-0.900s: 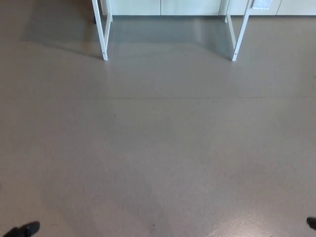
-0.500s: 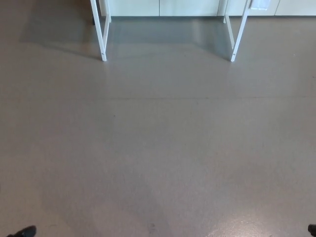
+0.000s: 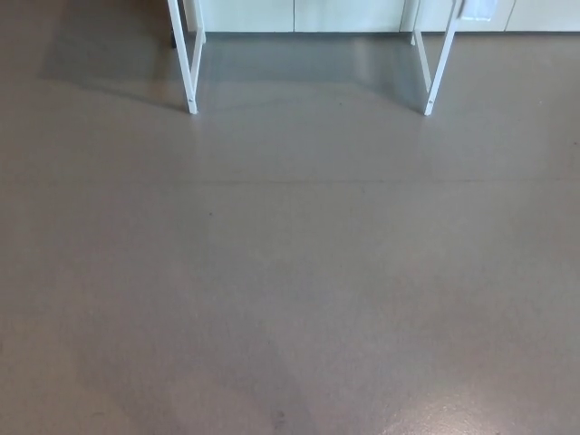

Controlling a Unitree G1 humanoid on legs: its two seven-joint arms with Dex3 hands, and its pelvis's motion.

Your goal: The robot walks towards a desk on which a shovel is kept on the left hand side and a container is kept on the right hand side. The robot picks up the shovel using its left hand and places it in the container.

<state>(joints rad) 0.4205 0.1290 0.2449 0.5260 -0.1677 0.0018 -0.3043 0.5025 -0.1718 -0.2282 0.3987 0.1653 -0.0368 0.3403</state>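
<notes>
Compared with the earlier frames, the dark tips at the bottom left and bottom right corners have left the picture; neither hand is in view, so finger state cannot be told. The grey floor fills the view, smooth and faintly glossy. Two white desk legs stand left and right of centre at the top. Pale cabinet fronts lie behind them. Shovel and container are out of view.

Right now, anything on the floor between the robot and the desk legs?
Nothing visible. The grey floor is bare up to the two white desk legs. The desktop, the shovel, the container and both hands are out of frame.
</notes>
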